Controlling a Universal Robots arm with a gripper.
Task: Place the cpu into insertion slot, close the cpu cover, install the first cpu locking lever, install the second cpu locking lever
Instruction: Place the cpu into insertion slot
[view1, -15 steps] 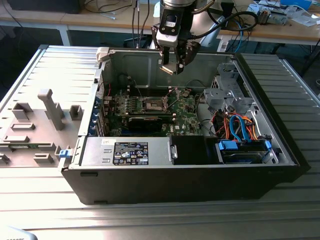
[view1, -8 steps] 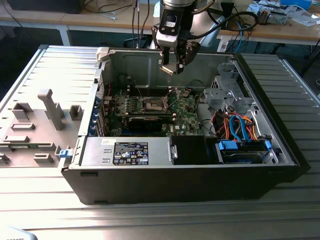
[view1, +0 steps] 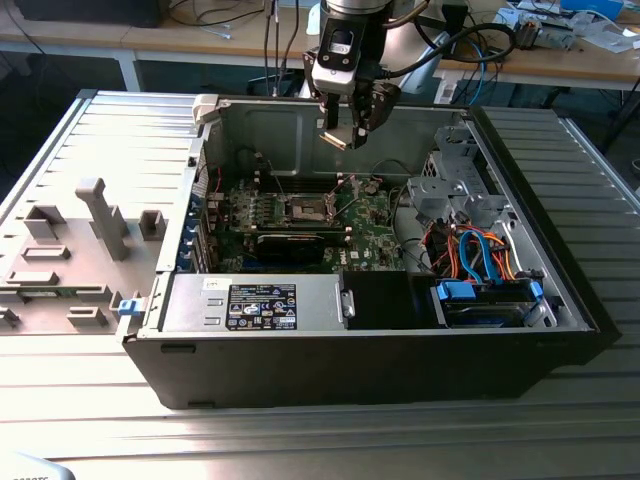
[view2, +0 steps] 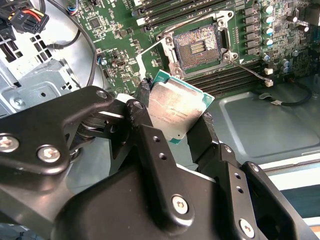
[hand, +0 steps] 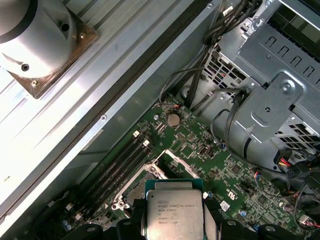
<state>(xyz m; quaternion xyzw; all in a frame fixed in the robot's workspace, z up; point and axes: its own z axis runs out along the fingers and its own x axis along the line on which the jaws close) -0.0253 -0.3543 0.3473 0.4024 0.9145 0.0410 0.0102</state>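
Open computer case (view1: 350, 365) on ribbed table (view1: 320, 440)

Silvery, teal-edged cpu (view2: 176, 111); green motherboard (view2: 116, 31)

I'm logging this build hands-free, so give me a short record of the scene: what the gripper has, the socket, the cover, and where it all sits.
gripper: shut on the cpu, fingers on opposite edges
cpu position: held in the air above the motherboard, metal top towards both wrist views, not yet in the socket
insertion slot: empty, dark centre exposed
cpu cover: swung open beside the slot
setting: open computer case lying on its side
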